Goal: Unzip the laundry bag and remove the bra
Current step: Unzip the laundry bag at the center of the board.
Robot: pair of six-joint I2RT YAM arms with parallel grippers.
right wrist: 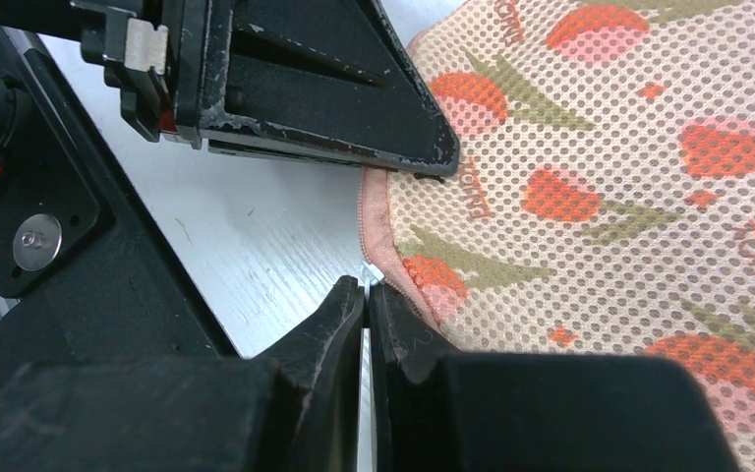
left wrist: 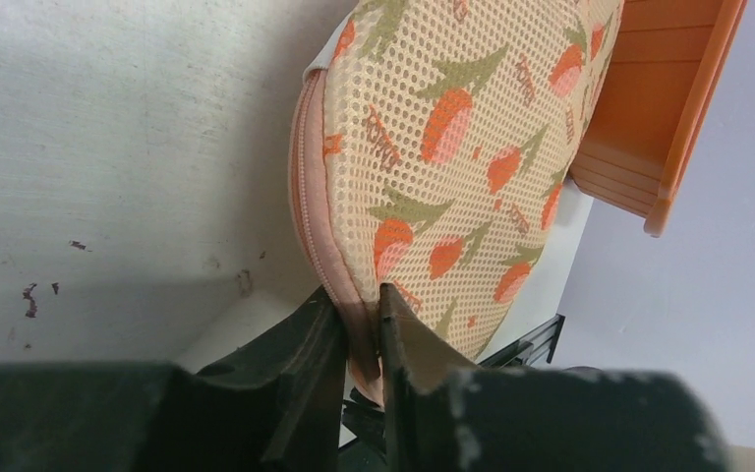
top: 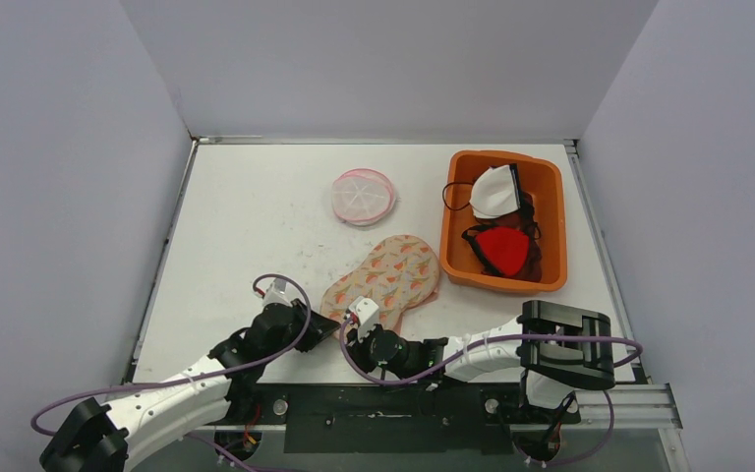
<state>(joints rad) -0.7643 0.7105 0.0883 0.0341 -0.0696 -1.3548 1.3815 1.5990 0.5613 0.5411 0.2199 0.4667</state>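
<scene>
The laundry bag [top: 393,273] is a peach mesh pouch with an orange tulip print and a pink zipper edge, lying at the table's middle front. My left gripper [left wrist: 362,313] is shut on the bag's pink zipper edge [left wrist: 317,236] at its near left end. My right gripper [right wrist: 367,292] is shut on the small white zipper pull [right wrist: 372,271] at the bag's near edge [right wrist: 398,285], just right of the left gripper's finger [right wrist: 324,98]. The zipper looks closed. The bra inside is hidden.
An orange bin [top: 456,206] at the right back holds a white bra [top: 496,192] and a red bra [top: 503,250]. A round pink mesh pouch [top: 363,196] lies behind the bag. The bin's corner [left wrist: 668,118] shows in the left wrist view.
</scene>
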